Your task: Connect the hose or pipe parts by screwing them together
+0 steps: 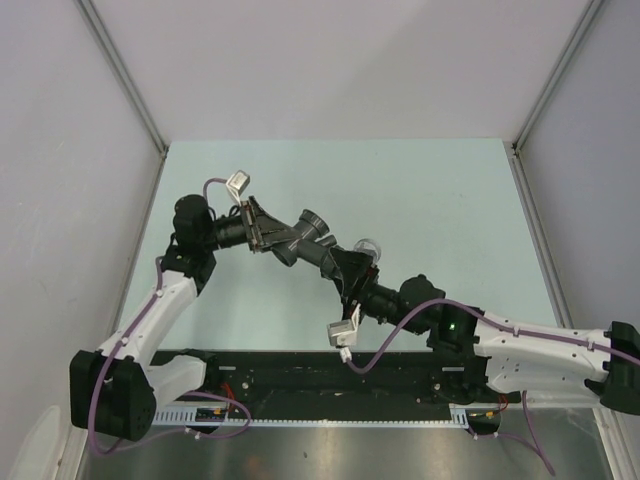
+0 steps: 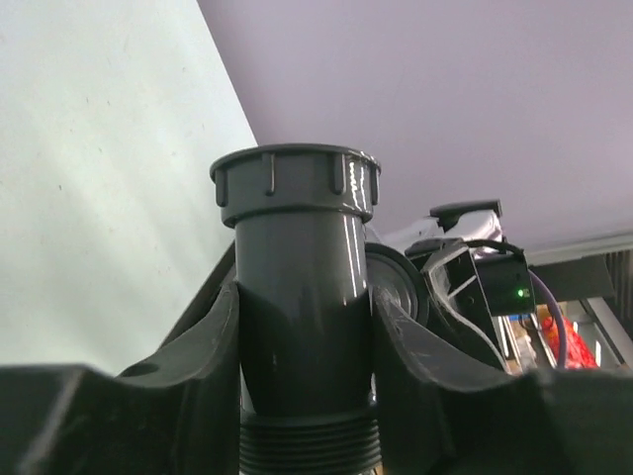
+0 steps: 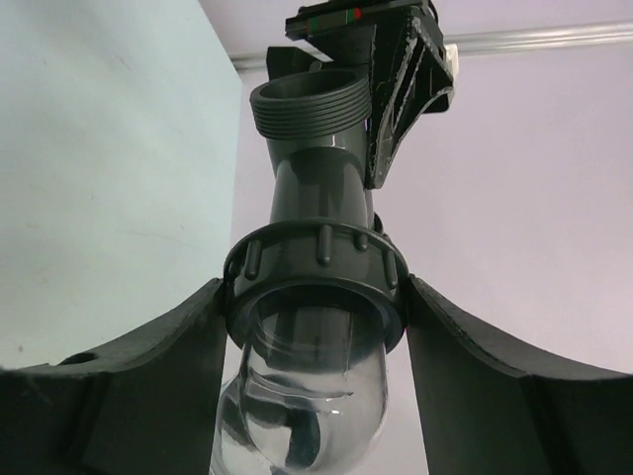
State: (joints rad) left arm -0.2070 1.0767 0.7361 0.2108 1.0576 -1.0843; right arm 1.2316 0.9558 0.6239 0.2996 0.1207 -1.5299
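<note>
The right tool (image 3: 316,297) has its two fingers (image 3: 148,376) against the ribbed collar (image 3: 316,259) of a dark grey pipe fitting (image 3: 316,188). A clear curved tube (image 3: 307,396) sits inside the collar; the left tool (image 3: 396,89) flanks the threaded end (image 3: 312,107).

Grey pipe fitting (image 2: 297,297): threaded lower end cut off by the left wrist view's bottom edge.
Clear bend (image 3: 302,396): lower part runs off the right wrist view's bottom edge.
Collar (image 3: 316,272): how far it is screwed on cannot be told; from above it is too small, masked between left gripper (image 1: 280,235) and right gripper (image 1: 340,262).
Right arm (image 1: 540,350): elbow cut by the top view's right edge.
Worktop (image 1: 420,190): near edge covered by the black rail (image 1: 300,380).
</note>
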